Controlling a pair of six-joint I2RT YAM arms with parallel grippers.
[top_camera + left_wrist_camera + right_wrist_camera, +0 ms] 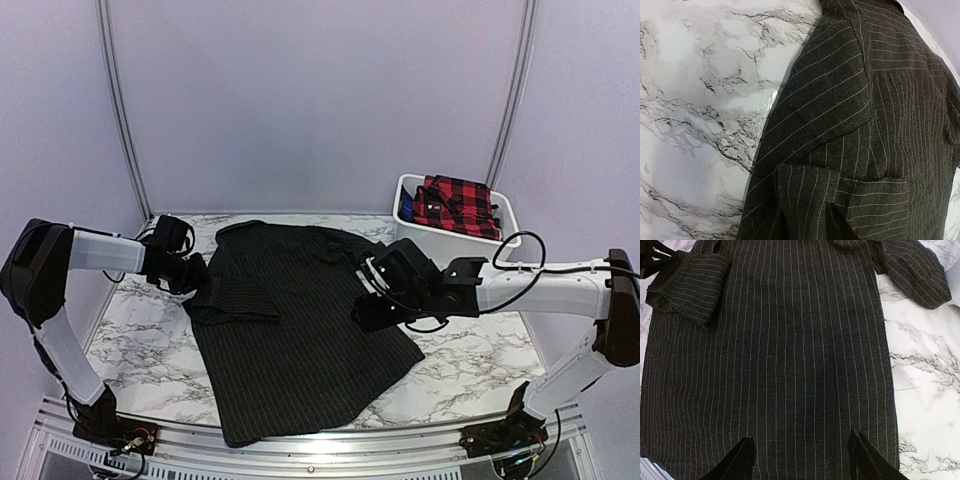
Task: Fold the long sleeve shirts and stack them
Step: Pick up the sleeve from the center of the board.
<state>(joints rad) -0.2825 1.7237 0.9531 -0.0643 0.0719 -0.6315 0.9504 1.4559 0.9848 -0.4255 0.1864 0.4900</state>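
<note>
Fingers (740,465) spread wide on the right gripper (801,439), black pinstriped shirt (780,355) flat beneath and beyond them. Left gripper (192,272): cannot tell spread or pinching; folded sleeve (238,298) right at it.

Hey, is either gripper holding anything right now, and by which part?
The right gripper holds nothing; it is open above the pinstriped shirt. The left gripper is at the shirt's folded sleeve, but a grip cannot be told.
</note>
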